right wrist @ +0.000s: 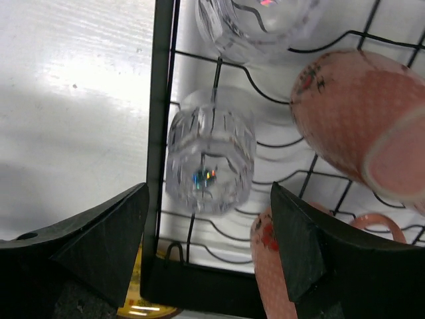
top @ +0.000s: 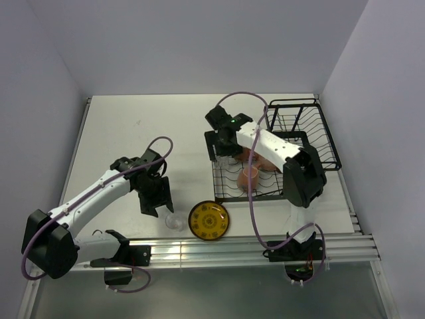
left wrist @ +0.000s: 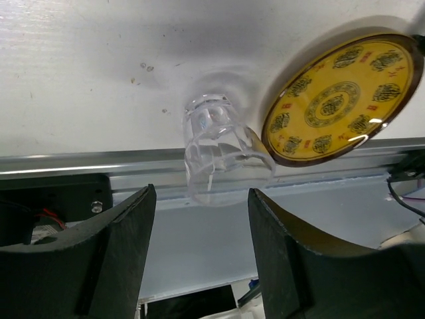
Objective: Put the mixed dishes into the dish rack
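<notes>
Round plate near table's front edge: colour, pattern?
A yellow round plate, dark medallion motifs, brown rim; left wrist view shows it best.

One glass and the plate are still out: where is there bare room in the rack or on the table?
In the dish rack, the taller basket looks bare. The table's far half, left of the rack, is free, as is the strip between left gripper and low tray. The tray is crowded: mugs, glasses, right gripper hovering above.
</notes>
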Controlling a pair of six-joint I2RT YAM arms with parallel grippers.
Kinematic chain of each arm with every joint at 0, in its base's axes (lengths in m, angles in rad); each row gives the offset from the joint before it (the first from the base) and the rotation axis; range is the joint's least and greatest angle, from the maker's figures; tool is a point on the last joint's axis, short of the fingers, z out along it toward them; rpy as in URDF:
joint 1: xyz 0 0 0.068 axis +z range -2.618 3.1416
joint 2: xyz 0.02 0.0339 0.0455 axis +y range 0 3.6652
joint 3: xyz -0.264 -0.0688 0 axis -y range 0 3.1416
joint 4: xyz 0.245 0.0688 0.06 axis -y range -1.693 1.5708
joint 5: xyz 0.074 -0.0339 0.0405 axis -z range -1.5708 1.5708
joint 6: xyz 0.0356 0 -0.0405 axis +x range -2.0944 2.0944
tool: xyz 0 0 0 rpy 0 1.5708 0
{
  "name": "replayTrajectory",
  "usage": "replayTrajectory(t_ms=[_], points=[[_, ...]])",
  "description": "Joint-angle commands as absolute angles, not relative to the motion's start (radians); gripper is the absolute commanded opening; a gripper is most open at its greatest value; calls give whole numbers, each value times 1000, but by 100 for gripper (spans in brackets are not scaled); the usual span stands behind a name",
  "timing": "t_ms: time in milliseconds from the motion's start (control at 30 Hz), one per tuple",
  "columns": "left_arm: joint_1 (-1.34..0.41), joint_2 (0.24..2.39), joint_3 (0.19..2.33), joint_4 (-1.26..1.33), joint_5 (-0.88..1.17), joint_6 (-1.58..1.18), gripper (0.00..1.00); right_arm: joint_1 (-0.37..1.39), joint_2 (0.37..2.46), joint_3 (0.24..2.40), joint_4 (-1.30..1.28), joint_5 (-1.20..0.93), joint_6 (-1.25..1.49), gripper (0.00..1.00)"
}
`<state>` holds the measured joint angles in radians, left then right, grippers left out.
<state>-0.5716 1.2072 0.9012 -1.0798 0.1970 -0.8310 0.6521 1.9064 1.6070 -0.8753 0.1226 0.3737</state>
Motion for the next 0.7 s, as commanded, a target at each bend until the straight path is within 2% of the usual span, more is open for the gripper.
replayTrajectory(t_ms=[0, 333, 367, 433, 533, 667], points=[[-589, 1213, 855, -1028, 201, -818, 63, 660, 1766, 1595, -890, 135, 382, 81], [-609, 1267, 716, -922, 215, -792, 32, 660, 1550, 1557, -943, 78, 426, 80], [-607, 1281, 762, -928, 213, -778, 19, 660, 1543, 1565, -951, 74, 428, 80], [-607, 1317, 842, -971, 174, -761, 0, 660, 1533, 1606, -978, 68, 425, 80], [-586, 1385, 1070, -1067, 140, -726, 0, 650, 1549, 1695, -1034, 17, 410, 80], [-499, 1465, 1506, -1190, 207, -677, 0, 606, 1583, 1825, -1091, -147, 414, 80]])
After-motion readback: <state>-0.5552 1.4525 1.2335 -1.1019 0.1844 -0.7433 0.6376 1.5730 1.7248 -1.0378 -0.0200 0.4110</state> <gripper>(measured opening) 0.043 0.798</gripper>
